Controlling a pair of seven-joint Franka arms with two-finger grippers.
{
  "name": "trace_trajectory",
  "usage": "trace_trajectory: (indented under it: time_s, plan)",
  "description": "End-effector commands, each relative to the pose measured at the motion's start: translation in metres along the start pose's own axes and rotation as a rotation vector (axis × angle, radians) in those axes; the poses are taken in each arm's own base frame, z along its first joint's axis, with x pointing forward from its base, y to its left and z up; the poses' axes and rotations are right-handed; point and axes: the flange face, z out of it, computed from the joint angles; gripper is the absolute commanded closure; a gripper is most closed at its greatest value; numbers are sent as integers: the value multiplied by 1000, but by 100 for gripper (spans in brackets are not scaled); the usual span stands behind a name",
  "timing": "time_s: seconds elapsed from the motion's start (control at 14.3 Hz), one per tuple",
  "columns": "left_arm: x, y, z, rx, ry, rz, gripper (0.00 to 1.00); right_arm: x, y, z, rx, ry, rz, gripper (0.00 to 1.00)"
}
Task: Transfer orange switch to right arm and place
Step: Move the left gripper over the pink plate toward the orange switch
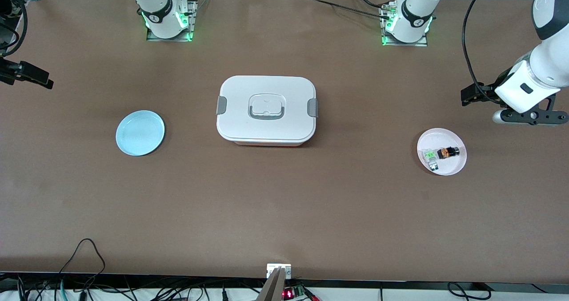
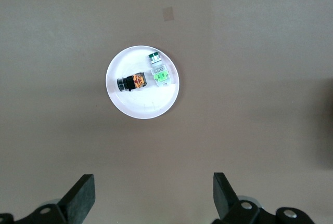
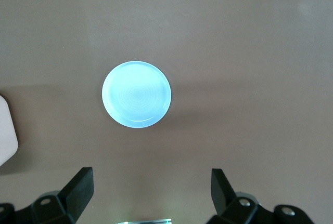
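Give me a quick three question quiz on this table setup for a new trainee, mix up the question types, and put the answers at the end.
1. True or false: the orange switch lies on the blue plate.
2. Multiple choice: what shares the pink plate with the orange switch? A) a clear-and-green component B) a lid C) nothing
3. Short answer: how do the left gripper and the right gripper stand, and is either holding anything?

Key
1. False: it lies on the pink plate, toward the left arm's end of the table.
2. A
3. Both are open and hold nothing; the left is up over the table by the pink plate, the right by the blue plate.
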Motion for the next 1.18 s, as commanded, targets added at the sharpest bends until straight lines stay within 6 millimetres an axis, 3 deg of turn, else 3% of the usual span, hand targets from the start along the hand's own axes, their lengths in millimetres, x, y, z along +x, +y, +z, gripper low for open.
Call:
trace_trajectory:
  time_s: [0.0, 0.56, 0.77, 1.12]
  plan:
    - [2, -1, -5, -23, -9, -2, 0, -6, -1, -8, 18, -1, 4, 0]
    - [-5, 4, -1, -25, -70, 48, 0, -5, -1, -10, 17, -9, 0, 0]
    - [-3, -8, 8, -50, -93, 289, 0, -4, 0, -7, 17, -14, 3, 0]
    - [0, -25, 24, -70, -117, 528, 0, 7, -5, 10, 16, -41, 3, 0]
